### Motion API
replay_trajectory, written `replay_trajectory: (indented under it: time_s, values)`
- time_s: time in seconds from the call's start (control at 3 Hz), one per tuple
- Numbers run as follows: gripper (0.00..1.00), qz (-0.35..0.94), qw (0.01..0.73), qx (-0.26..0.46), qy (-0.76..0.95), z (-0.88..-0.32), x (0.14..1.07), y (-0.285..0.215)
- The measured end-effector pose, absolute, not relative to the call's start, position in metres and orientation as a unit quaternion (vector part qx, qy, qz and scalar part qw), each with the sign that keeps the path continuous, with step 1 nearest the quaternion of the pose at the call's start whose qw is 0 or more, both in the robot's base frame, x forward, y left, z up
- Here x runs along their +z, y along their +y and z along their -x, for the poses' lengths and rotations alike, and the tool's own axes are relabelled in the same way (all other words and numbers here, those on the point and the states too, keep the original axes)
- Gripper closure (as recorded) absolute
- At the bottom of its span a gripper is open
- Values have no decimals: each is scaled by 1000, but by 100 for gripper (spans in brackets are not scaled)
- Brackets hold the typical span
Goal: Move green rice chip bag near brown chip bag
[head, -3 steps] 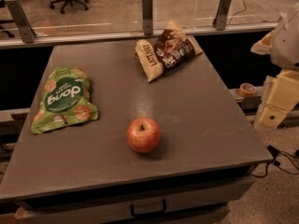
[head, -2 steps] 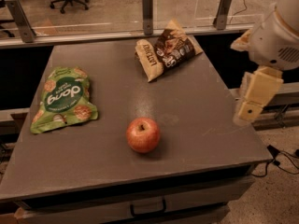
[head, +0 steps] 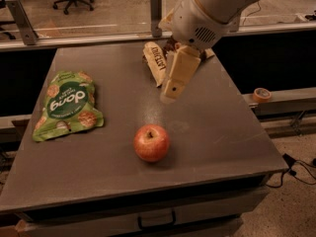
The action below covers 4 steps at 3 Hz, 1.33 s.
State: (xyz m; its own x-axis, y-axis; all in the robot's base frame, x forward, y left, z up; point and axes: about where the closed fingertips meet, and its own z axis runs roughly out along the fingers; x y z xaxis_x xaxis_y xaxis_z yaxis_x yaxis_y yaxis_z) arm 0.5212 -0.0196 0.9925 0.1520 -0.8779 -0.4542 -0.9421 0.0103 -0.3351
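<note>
Camera view: gripper [head: 169, 93] above table [head: 222, 132], beside brown chip bag [head: 153, 63]

One camera looks down across the counter [head: 222, 132] from above its near edge. The claw [head: 169, 93] hangs over the counter's middle.

brown chip bag [head: 155, 63] obsc. by gripper [head: 169, 93]

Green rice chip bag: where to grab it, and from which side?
Pinch the green rice chip bag at its edge nearest the gripper, from above: it lies flat on the table, so probably only a rim offers purchase. The gripper hangs mid-table, by the brown chip bag.
</note>
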Motion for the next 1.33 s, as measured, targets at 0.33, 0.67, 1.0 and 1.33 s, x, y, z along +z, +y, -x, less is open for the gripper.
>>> replay_trajectory:
  time_s: [0.33, 0.67, 1.0, 1.33]
  values:
    - [0, 701, 290, 55, 649, -521, 992, -19]
    - [0, 710, 311, 71, 628, -535, 991, 8]
    - [0, 717, 340, 115, 598, -556, 978, 73]
    - [0, 706, 354, 159, 593, -574, 956, 134]
